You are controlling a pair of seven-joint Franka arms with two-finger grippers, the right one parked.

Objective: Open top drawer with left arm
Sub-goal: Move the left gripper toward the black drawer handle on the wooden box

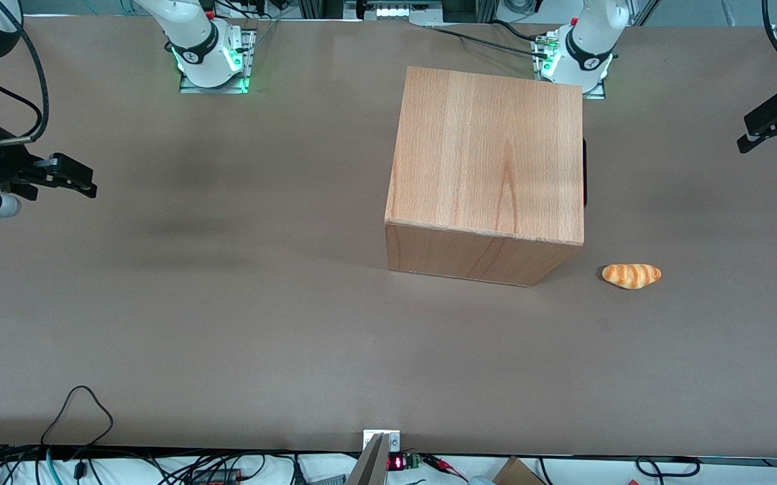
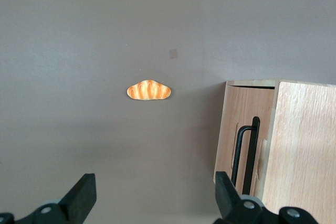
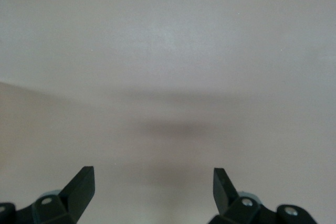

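Nearest the front camera of the table's things lies a bread roll (image 1: pixel 631 275), orange with pale stripes, alone on the brown table (image 1: pixel 226 303). It sits just beside the cabinet's near corner, toward the working arm's end, apart from the wood.

Farther from the camera stands the cabinet (image 1: pixel 489 155), a plain beech box. From the front only its top and one side panel show; a thin black strip at its edge toward the working arm hints at the handles.

From the wrist, the cabinet (image 2: pixel 307 145) shows its drawer face. The drawer (image 2: pixel 247 129) is at the upper part of that face, its front seemingly flush and closed, though the angle is steep. A black bar handle (image 2: pixel 253 153) runs along the front; I cannot tell for certain whether it belongs to the top drawer alone. The roll (image 2: pixel 149 90) lies on the table in front of the drawer face, well apart from it.

At the working arm's end of the table hangs the gripper (image 1: pixel 759 128), above the surface and well apart from the cabinet, touching nothing. Its fingers (image 2: pixel 81 195) are spread wide with only table between them.
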